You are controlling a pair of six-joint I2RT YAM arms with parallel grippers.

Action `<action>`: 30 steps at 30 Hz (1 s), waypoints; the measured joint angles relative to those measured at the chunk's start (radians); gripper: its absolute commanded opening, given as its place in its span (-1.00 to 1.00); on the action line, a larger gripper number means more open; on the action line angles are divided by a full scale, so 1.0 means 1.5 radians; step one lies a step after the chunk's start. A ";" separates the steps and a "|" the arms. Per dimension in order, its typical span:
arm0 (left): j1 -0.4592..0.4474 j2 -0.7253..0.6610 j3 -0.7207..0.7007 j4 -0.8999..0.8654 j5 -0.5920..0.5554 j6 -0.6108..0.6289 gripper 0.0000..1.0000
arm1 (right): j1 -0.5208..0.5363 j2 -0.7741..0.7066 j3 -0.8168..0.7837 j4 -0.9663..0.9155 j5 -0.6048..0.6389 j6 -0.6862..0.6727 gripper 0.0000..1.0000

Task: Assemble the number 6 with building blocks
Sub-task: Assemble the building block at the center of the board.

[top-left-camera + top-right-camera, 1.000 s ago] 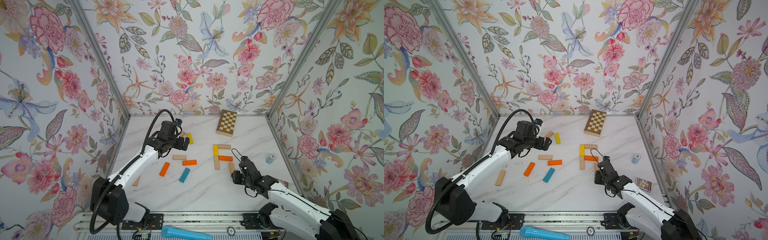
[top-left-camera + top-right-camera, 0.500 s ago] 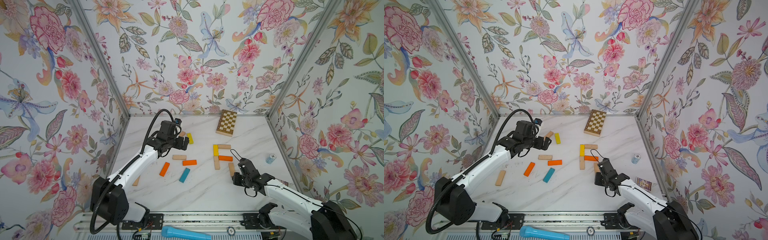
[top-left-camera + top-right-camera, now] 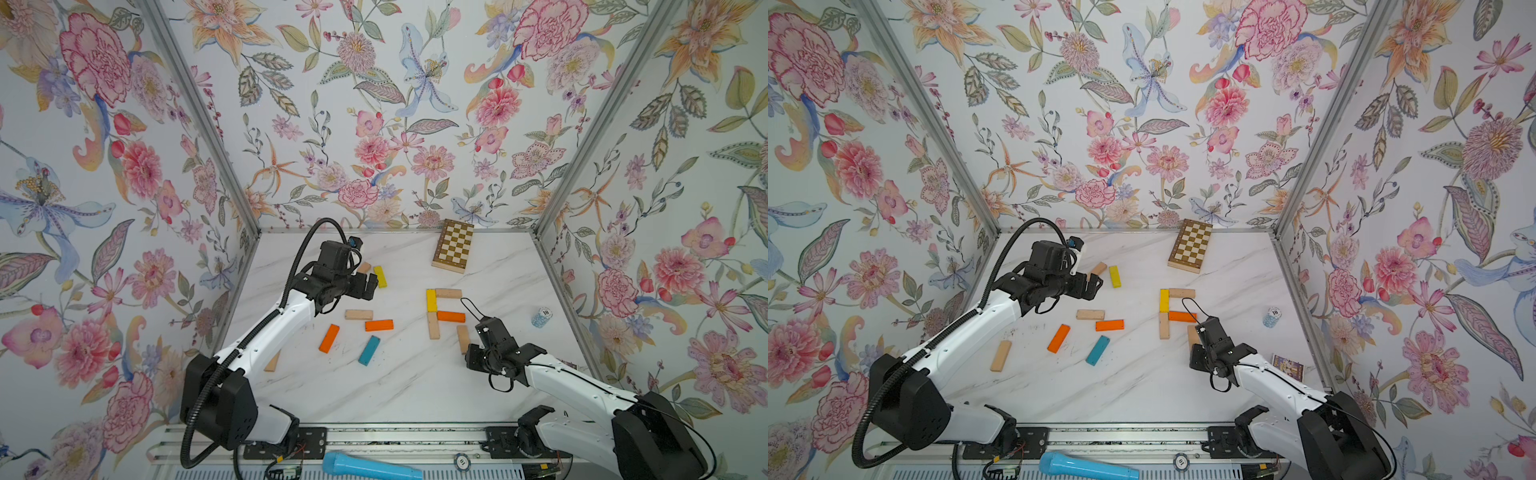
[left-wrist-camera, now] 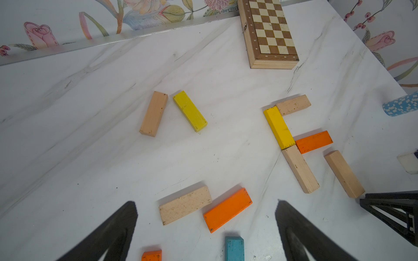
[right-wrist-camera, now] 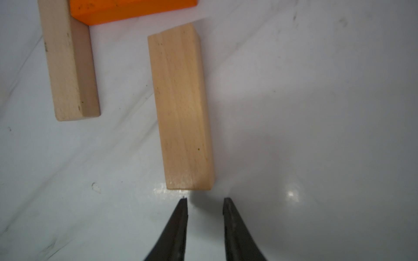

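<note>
While the left gripper point(image 4: 205, 202) hangs wide open, the right gripper point(image 5: 204, 201) sits barely parted, empty, at a beige block's point(image 5: 181, 106) six o'clock.

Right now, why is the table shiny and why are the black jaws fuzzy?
Right wrist view: white glare on the marble table near the beige block. Left wrist view: the left gripper's jaws blur, likely too near the lens; the orange block looks sharp.

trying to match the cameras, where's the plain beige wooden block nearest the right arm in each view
In both top views: plain beige wooden block right of centre, just in front of the orange wooden bar.
Left wrist: the block lies just below and right of that bar.
Right wrist: the block fills the middle.
Shared landmark: that orange bar.
</note>
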 measured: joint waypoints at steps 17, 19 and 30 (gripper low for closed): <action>0.012 0.006 0.000 0.005 0.011 -0.005 0.98 | -0.009 0.062 0.039 0.010 0.000 -0.005 -0.38; 0.013 0.007 0.000 0.005 0.017 -0.005 0.98 | -0.010 0.067 0.042 0.014 0.000 -0.005 -0.38; 0.016 0.009 0.000 0.010 0.024 -0.007 0.98 | -0.014 0.075 0.047 0.016 -0.005 -0.007 -0.38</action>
